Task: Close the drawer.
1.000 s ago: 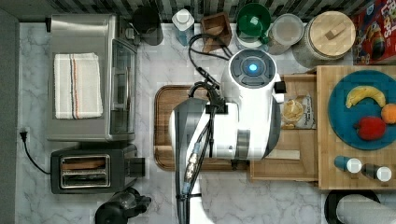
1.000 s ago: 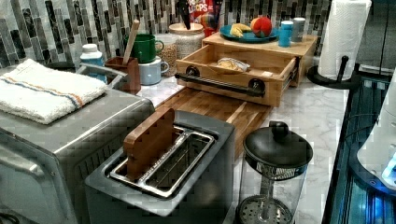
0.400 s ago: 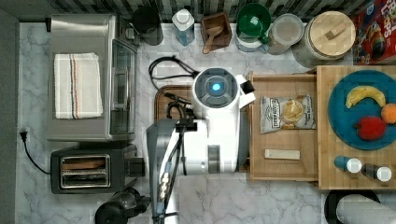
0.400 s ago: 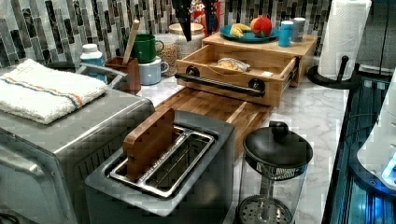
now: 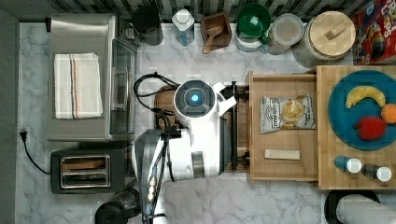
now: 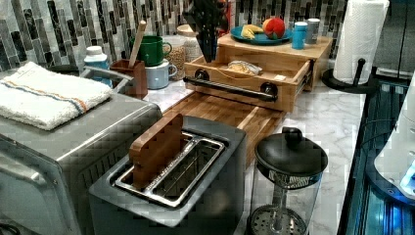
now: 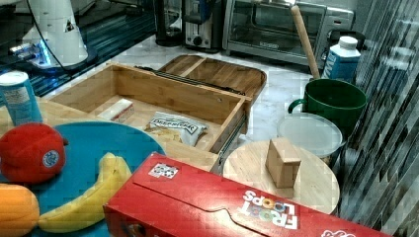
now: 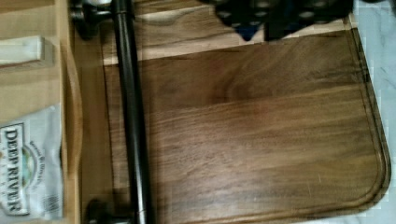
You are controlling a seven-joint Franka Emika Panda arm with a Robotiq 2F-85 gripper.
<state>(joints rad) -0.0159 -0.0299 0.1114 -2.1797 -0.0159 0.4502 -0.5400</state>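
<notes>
The drawer [image 5: 285, 130] is standing pulled out from under the wooden top [image 5: 327, 126] that is carrying the blue plate [image 5: 348, 116], and I am seeing it open in the top view, reaching toward the top view's left. Its black handle [image 5: 233, 126] is running across the front, and in the left view the same bar [image 6: 230, 88] is facing the toaster [image 6: 171, 171]. Inside, a chip bag [image 5: 287, 112] is lying flat near the middle and a small pale block [image 5: 281, 154] is lying apart from it, closer to the front corner. The arm [image 5: 196, 126] is hanging over the brown tray [image 7: 217, 71], just beside the handle on the side away from the drawer box. In the wrist view the handle [image 8: 133, 116] is crossing the picture, the tray [image 8: 261, 126] is lying beyond it, and the dark tips of the hand [image 8: 273, 16] are showing at the edge over the tray, not touching the bar. In the left view I am seeing the hand [image 6: 208, 29] hanging dark above the drawer's far end. It is open only narrowly. On the plate a banana [image 5: 364, 95], a red fruit [image 5: 371, 128] and an orange [image 5: 388, 113] are resting together. A towel [image 5: 77, 86] is lying folded on the oven [image 5: 88, 35], and everything is sitting on the marble tabletop [image 5: 219, 200].
</notes>
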